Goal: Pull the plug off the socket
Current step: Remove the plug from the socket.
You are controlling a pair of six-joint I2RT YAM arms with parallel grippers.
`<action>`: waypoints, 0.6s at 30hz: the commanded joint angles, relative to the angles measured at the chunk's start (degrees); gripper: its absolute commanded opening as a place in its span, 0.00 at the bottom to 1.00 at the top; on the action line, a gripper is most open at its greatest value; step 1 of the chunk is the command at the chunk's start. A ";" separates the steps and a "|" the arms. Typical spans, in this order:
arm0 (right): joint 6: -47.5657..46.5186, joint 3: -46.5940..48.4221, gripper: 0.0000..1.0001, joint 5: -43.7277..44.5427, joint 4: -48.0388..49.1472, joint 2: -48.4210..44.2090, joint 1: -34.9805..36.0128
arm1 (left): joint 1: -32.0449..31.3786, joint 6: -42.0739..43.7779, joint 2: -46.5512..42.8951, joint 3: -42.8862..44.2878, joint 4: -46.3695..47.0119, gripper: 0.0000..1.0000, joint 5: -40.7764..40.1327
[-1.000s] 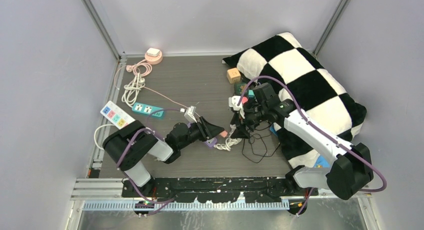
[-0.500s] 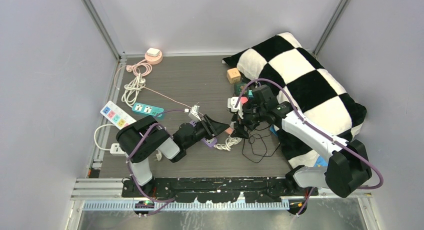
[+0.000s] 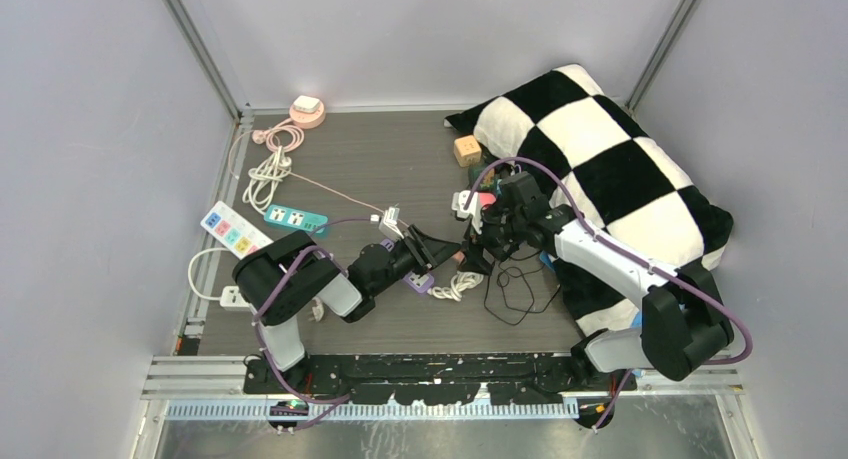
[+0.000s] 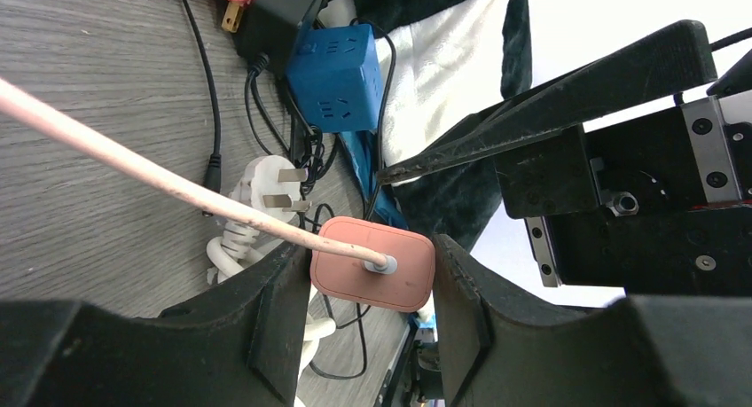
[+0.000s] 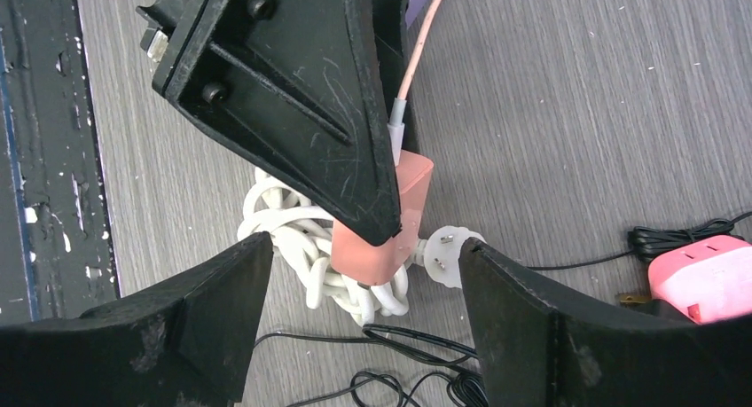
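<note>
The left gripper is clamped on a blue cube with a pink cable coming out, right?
No. The left gripper is clamped on a salmon-pink cube, not a blue one, with a pink cable coming out. The left wrist view shows it; the blue cube lies apart.

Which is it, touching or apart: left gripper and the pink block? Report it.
Touching. Left wrist view: the left gripper clamps the pink block, fingers against both sides.
</note>
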 commanded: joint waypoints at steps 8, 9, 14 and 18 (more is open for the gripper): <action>2.95 -1.51 0.78 2.69 7.17 1.45 1.40 | -0.66 -1.26 -0.15 2.12 4.46 0.06 0.33; 3.14 -1.75 0.77 3.03 7.82 1.35 1.54 | -0.66 -1.26 -0.19 2.17 4.46 0.07 0.48; 4.07 -2.95 0.71 4.96 10.78 0.78 2.24 | -0.75 -1.53 -0.62 2.00 4.46 0.10 0.27; 4.72 -2.86 0.60 6.17 11.64 0.60 2.43 | -0.74 -1.62 -0.94 2.09 4.46 0.15 0.78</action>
